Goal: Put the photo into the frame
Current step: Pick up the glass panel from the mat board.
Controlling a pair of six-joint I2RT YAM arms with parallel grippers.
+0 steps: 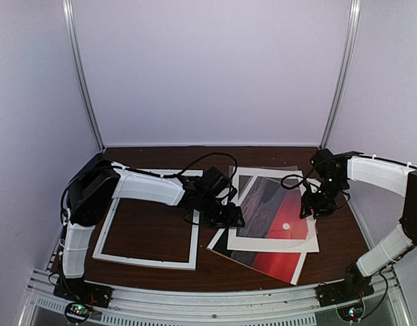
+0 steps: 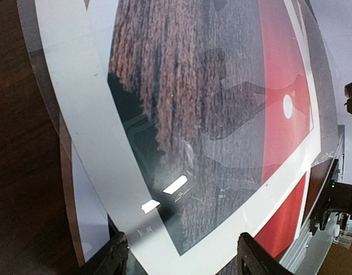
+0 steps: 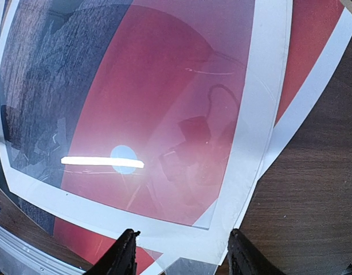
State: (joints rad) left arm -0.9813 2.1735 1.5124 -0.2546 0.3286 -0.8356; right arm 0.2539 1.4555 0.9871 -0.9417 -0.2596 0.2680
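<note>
The photo [image 1: 276, 265], a red sunset print with a white sun, lies on the table right of centre, at the bottom of a stack. A white mat [image 1: 273, 243] with a cut-out window lies on it, under a glossy clear sheet. The white frame [image 1: 144, 260] lies flat at the left, with bare table inside it. My left gripper [image 1: 229, 216] is open over the stack's left edge. In the left wrist view [image 2: 182, 263] it hovers above the mat [image 2: 78, 132] and photo [image 2: 279, 74]. My right gripper [image 1: 316, 207] is open over the stack's right edge. In the right wrist view [image 3: 182, 258] it hovers above the photo [image 3: 164, 86] and mat [image 3: 262, 114].
The brown table [image 1: 215, 272] is closed in by white walls at the back and both sides. A metal rail [image 1: 215, 299] runs along the near edge between the arm bases. The left arm reaches across the frame's upper right corner.
</note>
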